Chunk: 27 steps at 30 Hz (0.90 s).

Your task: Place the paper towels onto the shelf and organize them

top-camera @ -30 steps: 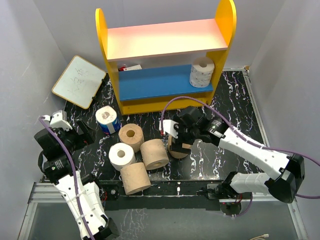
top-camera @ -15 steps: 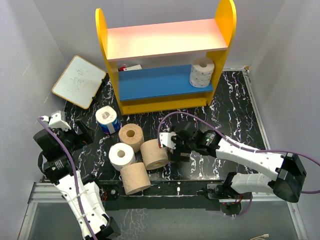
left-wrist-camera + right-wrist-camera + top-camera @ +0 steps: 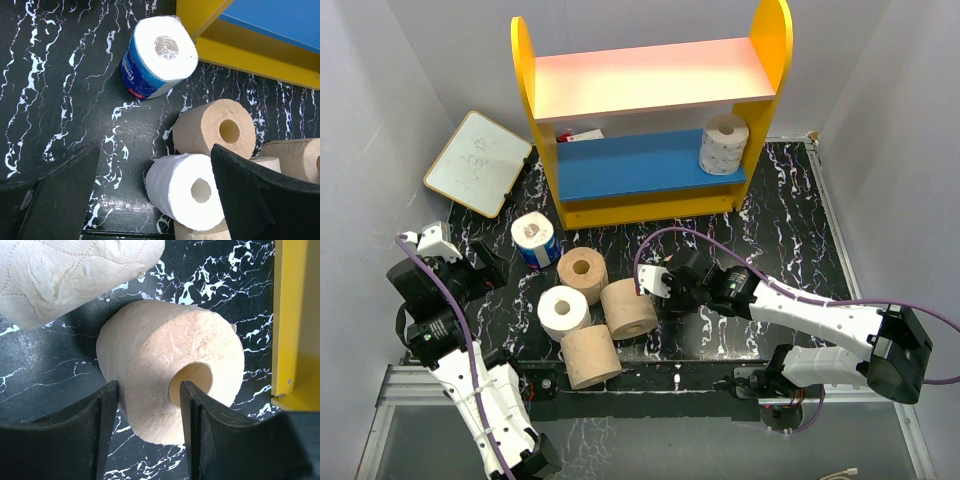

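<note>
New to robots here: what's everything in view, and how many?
shelf: 1, yellow, pink and blue boards, table's far side
white rolls: 2, one on blue board, one in front cluster
tan rolls: 4, three in front cluster, one at right pincer
blue-wrapped roll: 1, left of cluster
whiteboard: 1, white, left of shelf
small red-and-white item: 1, back of blue board
table: 1, black marbled
arms: 2, white and black, near edge
left pincer: 1, black, open, empty
right pincer: 1, black, straddling a tan roll's wall

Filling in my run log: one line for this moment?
right gripper: closing on tan paper towel roll | left gripper: open, empty | shelf: one white roll
</note>
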### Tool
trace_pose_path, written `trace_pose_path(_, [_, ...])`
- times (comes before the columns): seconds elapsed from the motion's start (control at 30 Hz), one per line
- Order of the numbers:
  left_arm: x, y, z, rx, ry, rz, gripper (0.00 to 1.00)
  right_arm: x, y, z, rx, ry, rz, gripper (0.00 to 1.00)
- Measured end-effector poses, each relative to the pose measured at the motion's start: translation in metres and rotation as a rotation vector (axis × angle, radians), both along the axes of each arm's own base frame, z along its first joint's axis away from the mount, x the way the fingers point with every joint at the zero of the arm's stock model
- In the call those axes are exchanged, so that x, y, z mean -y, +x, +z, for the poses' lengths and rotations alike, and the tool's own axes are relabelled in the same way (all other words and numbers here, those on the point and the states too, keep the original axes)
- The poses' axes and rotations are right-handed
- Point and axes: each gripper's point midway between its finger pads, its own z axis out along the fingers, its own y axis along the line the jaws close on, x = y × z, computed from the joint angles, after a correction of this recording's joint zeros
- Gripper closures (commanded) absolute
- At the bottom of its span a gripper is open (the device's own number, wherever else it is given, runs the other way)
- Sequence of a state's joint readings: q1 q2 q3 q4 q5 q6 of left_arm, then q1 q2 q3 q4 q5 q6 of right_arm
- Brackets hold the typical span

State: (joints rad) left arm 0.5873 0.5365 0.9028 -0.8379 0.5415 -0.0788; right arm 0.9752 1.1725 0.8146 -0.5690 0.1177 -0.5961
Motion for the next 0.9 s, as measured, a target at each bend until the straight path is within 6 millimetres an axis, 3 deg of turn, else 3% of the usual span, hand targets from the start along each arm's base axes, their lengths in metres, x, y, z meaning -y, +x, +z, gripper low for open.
trace_pose_path(0.2, [0.000,0.000,0.000,0.001,-0.001,-0.002,0.09,0.003,-0.001,-0.004,-0.001,-0.012,-0.004,0.67])
trace_pose_path(0.27, [0.000,0.000,0.000,0.001,-0.001,-0.002,0.09,0.003,0.000,-0.004,0.001,-0.011,-0.005,0.79])
trace_pose_path(0.33, [0.000,0.000,0.000,0.001,-0.001,-0.002,0.09,0.002,0.001,-0.003,0.008,-0.008,-0.009,1.00])
trace_pose_path(0.53, [0.001,0.000,0.000,0.002,0.000,-0.002,0.09,0.003,0.005,0.000,0.027,-0.006,-0.023,1.00])
trace_pose_path(0.7, [0.001,0.000,0.001,0.004,0.000,-0.003,0.10,0.022,0.019,0.007,0.087,-0.092,-0.036,1.00])
trace_pose_path(0.8, [0.001,0.000,0.001,0.004,-0.001,-0.005,0.10,0.027,0.037,0.041,0.122,-0.102,-0.063,1.00])
trace_pose_path(0.9, [0.001,0.000,0.001,0.005,-0.002,-0.006,0.10,0.014,0.065,0.106,0.216,-0.038,-0.080,1.00])
